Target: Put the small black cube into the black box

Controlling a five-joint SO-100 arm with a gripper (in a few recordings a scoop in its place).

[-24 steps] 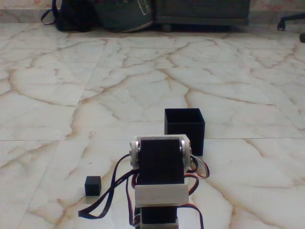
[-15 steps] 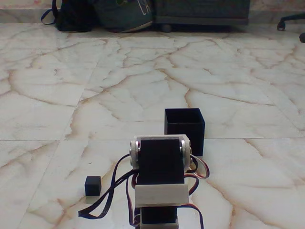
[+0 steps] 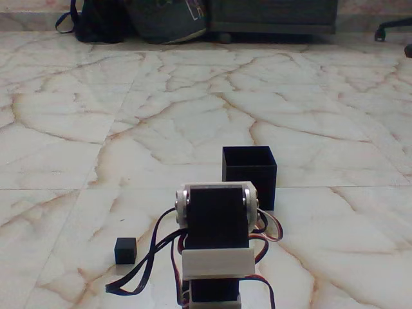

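Observation:
The small black cube (image 3: 125, 250) sits on the marble floor at the lower left of the fixed view, apart from everything. The black box (image 3: 249, 175) stands upright with its open top showing, just right of centre. In front of the box, the white arm with its black servo block (image 3: 217, 225) rises from the bottom edge and covers the box's lower left corner. The arm's own body hides its fingers. The cube lies to the left of the arm, beyond the looping cables.
Red, black and white cables (image 3: 145, 270) loop out from the arm on the floor toward the cube. Bags (image 3: 138, 19) and dark furniture line the far wall. A chair base (image 3: 394, 29) shows at the top right. Marble floor spreads open all around.

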